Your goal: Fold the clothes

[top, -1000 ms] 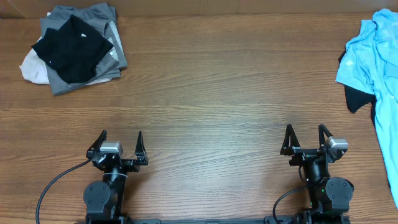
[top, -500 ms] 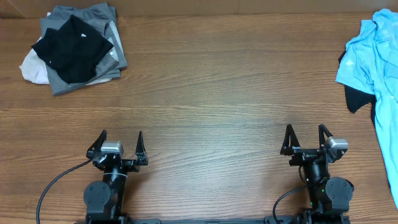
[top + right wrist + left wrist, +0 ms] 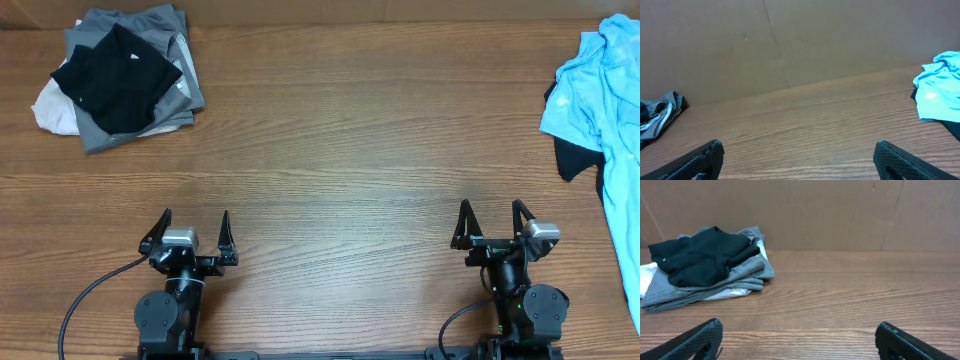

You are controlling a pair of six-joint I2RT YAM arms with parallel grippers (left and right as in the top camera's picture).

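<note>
Stack point(image 3: 118, 78) at far left corner looks folded; blue shirt point(image 3: 600, 90) at right edge crumpled; left pincer point(image 3: 194, 214), right pincer point(image 3: 490, 204) open

Table point(image 3: 350, 130): brown, wood-grain streaks. Far left: black shirt point(image 3: 115, 75) with tiny white marks; grey garment point(image 3: 150, 22), plain; white cloth point(image 3: 50, 112), slightly cream. Right edge: light blue shirt point(image 3: 600, 90), plain; black cloth point(image 3: 570, 160) beneath. Wall point(image 3: 840, 210): plain brown.

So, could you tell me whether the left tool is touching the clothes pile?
Apart: the overhead view shows bare table between the left tool and the clothes pile.
</note>
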